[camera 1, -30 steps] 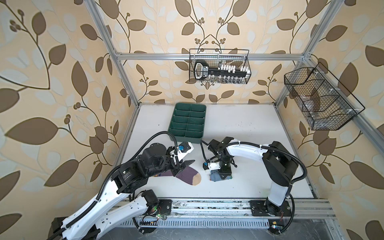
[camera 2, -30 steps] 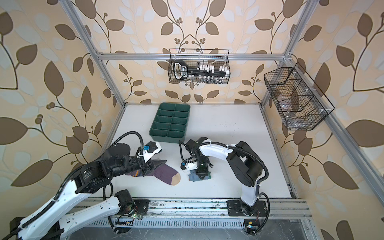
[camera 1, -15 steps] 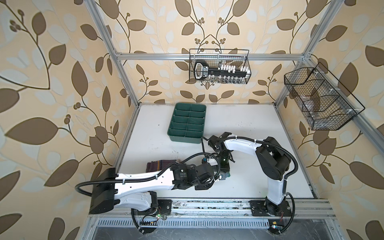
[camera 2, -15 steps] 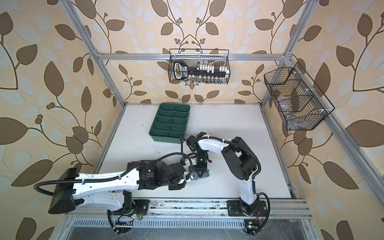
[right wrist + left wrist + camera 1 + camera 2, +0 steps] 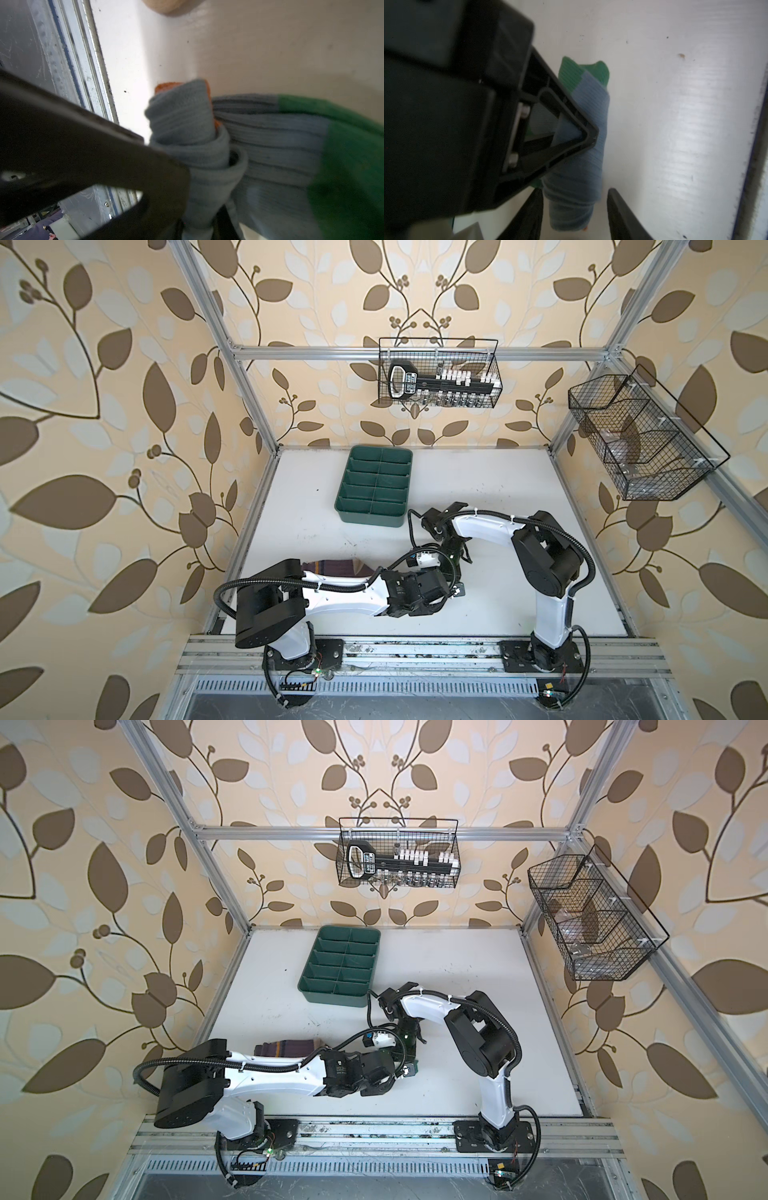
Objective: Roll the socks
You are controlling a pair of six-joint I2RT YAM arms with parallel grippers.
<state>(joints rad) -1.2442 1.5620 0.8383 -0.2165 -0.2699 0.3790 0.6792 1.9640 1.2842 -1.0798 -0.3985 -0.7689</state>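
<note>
The grey-blue sock lies rolled near the table's front middle, its green toe and a bit of orange cuff showing. My right gripper is shut on a fold of it from above; one of its fingers presses on the roll. My left gripper is open, its two fingers straddling one end of the roll with a gap. In both top views the two grippers meet over this sock and hide it. The purple sock lies flat to the left, partly behind my left arm.
A green divided tray stands behind the grippers. Two wire baskets hang on the back and right walls. The metal front rail runs just in front of the sock roll.
My left arm left the purple sock and swung right to the grey-blue sock, where its fingers now straddle the roll. The right gripper has stayed shut on that sock.
</note>
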